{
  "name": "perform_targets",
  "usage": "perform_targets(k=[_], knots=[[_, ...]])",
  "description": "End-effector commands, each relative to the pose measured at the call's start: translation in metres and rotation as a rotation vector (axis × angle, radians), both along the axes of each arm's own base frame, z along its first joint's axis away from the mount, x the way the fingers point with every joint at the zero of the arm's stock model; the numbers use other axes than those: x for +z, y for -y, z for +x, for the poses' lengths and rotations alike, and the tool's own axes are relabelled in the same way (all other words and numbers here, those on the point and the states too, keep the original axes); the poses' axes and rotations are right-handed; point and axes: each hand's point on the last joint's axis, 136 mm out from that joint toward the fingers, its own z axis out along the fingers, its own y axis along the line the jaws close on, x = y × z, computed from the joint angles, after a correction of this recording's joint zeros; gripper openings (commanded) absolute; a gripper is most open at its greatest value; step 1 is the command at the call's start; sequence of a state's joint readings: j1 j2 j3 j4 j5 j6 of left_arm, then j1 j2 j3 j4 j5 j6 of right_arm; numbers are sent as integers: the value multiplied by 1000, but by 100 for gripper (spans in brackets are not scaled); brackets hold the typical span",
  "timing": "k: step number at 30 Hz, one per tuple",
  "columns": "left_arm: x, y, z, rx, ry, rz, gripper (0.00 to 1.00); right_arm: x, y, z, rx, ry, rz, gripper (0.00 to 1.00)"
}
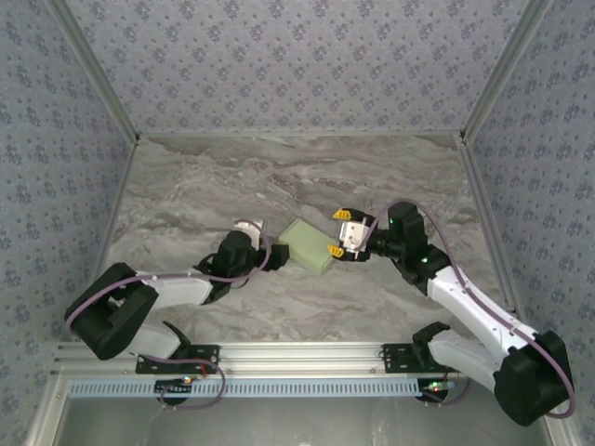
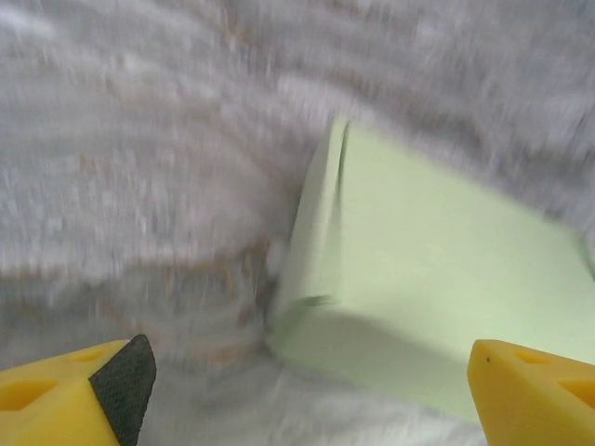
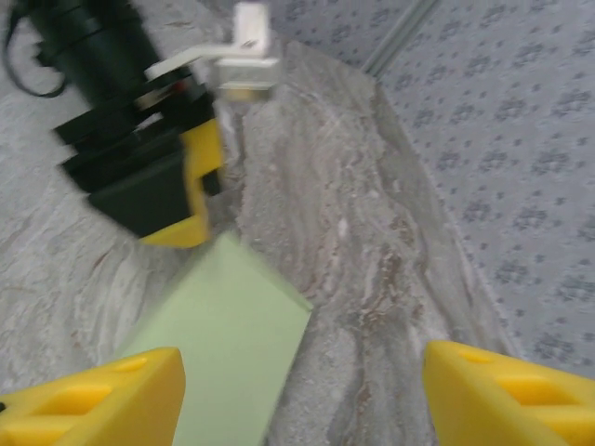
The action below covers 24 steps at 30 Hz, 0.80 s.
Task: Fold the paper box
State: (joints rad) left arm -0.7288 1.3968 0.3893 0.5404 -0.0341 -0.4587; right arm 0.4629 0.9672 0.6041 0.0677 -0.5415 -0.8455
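Though unclasped, paper box [image 1: 309, 247] between pincers [image 1: 279, 253] [image 1: 337, 240]

On table [image 1: 232, 177]: paper box [image 1: 310, 246] btwn left gripper [image 1: 282, 253] & right gripper [image 1: 337, 234].

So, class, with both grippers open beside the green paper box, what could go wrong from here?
1. The side flap of the paper box looks slightly ajar in the left wrist view; it might spring open.
2. The left gripper and right gripper flank the paper box closely, so a careless move could dent it or push it across the table.
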Motion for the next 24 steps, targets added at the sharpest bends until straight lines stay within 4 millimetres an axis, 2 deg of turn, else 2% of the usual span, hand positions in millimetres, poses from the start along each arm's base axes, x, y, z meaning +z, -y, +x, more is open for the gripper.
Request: perform_targets(k=[1,2,3,4,5,9,11,13,14,17,19,22,24], knots=[[-10,-5,-18,-51,-20,91,92,20,12,12,-105,37,79,73],[-6,-8,-19,-35,-16,83,92,25,16,13,-131,38,99,74],[1,-13,-19,-17,-4,73,94,31,20,14,-154,40,124,96],[9,-16,-20,-9,11,74,96,35,24,15,-179,41,147,100],[20,-21,-20,4,31,81,99,41,30,17,-216,34,184,100],[68,-49,-13,103,137,150,99,58,59,31,-420,-4,302,100],[91,-52,-14,72,224,177,99,60,83,39,-580,-40,383,100],[101,-54,-12,41,277,238,99,49,117,51,-807,-105,489,100],[102,-59,-9,57,283,290,99,39,133,55,-904,-140,536,100],[100,-88,5,177,300,453,99,10,153,57,-991,-192,584,100],[92,-94,15,129,332,532,99,-3,163,58,-1034,-192,581,100],[77,-128,36,196,238,557,99,-23,183,60,-1115,-157,549,100],[68,-137,45,151,207,525,99,-36,197,62,-1148,-158,551,100]])
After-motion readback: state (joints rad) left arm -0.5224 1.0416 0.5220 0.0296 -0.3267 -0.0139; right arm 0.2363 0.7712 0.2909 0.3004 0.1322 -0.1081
